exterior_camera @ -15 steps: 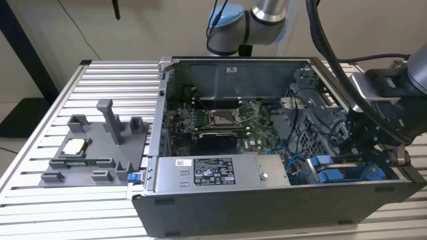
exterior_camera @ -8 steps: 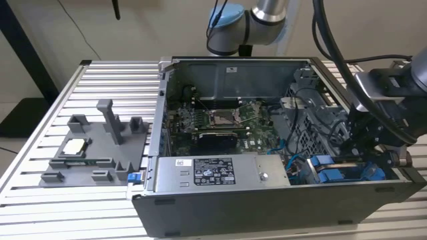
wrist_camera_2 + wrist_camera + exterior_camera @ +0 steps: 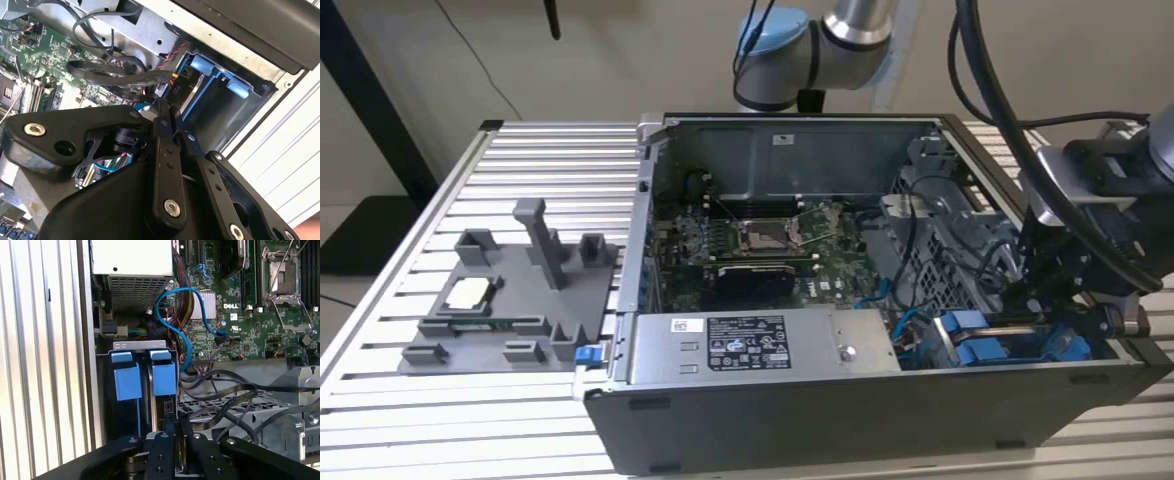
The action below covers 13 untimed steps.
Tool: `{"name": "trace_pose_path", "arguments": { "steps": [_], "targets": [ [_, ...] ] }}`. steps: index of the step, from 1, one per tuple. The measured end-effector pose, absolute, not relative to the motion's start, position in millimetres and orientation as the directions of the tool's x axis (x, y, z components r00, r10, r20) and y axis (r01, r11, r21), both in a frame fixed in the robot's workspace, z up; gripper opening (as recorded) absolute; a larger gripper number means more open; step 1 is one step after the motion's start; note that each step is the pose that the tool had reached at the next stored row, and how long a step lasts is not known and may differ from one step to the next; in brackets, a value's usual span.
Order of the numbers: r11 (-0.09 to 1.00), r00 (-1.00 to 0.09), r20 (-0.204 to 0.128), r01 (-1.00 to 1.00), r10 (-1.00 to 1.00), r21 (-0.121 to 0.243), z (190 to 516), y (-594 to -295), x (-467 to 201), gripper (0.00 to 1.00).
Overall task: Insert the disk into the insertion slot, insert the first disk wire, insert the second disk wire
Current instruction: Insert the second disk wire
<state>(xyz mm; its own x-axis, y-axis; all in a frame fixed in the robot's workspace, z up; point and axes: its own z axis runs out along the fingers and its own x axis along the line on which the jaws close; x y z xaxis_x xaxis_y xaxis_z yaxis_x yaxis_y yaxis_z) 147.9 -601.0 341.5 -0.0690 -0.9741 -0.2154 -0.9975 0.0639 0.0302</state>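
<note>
Open computer case [image 3: 854, 420] on slatted desk [image 3: 400, 400], centre-right of frame; grey power-supply box [image 3: 761, 345] at its front, motherboard [image 3: 761, 240] behind; grey fixture tray [image 3: 507, 310] left.

Gripper [image 3: 167, 117] matt black metal links, shiny steel bolt heads; bright blue smooth plastic carrier frame [image 3: 145, 377] with glossy tabs; computer case [image 3: 854, 425] dark grey matt painted sheet metal; power-supply box [image 3: 761, 345] bare dull grey metal with white paper sticker; table [image 3: 520, 160] ribbed brushed aluminium; green circuit board [image 3: 250, 320], semi-gloss; blue cable [image 3: 187, 342] glossy rubbery sheath; grey matt plastic fixture [image 3: 507, 300] near the table's exterior-view left edge
</note>
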Motion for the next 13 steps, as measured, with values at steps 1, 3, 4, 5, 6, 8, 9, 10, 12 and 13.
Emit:
{"name": "trace_pose_path", "arguments": {
  "steps": [1,3,4,5,6,8,9,10,12,13],
  "targets": [
    [0.064,-0.069,-0.215,-0.997,-0.974,0.03,341.3,-601.0,147.9,0.16],
    [0.064,-0.069,-0.215,-0.997,-0.974,0.03,340.5,-601.1,147.9,0.16],
    [0.064,-0.069,-0.215,-0.997,-0.974,0.03,340.1,-601.0,147.9,0.16],
    [0.064,-0.069,-0.215,-0.997,-0.974,0.03,339.6,-601.0,147.9,0.16],
    [0.064,-0.069,-0.215,-0.997,-0.974,0.03,339.2,-601.1,147.9,0.16],
    [0.064,-0.069,-0.215,-0.997,-0.974,0.03,338.0,-601.1,147.9,0.16],
    [0.064,-0.069,-0.215,-0.997,-0.974,0.03,337.1,-601.1,147.9,0.16],
    [0.064,-0.069,-0.215,-0.997,-0.974,0.03,336.4,-601.1,147.9,0.16],
    [0.064,-0.069,-0.216,-0.997,-0.974,0.03,336.0,-601.0,147.9,0.18],
    [0.064,-0.069,-0.216,-0.997,-0.974,0.03,337.0,-601.1,147.9,0.18]
  ]
}}
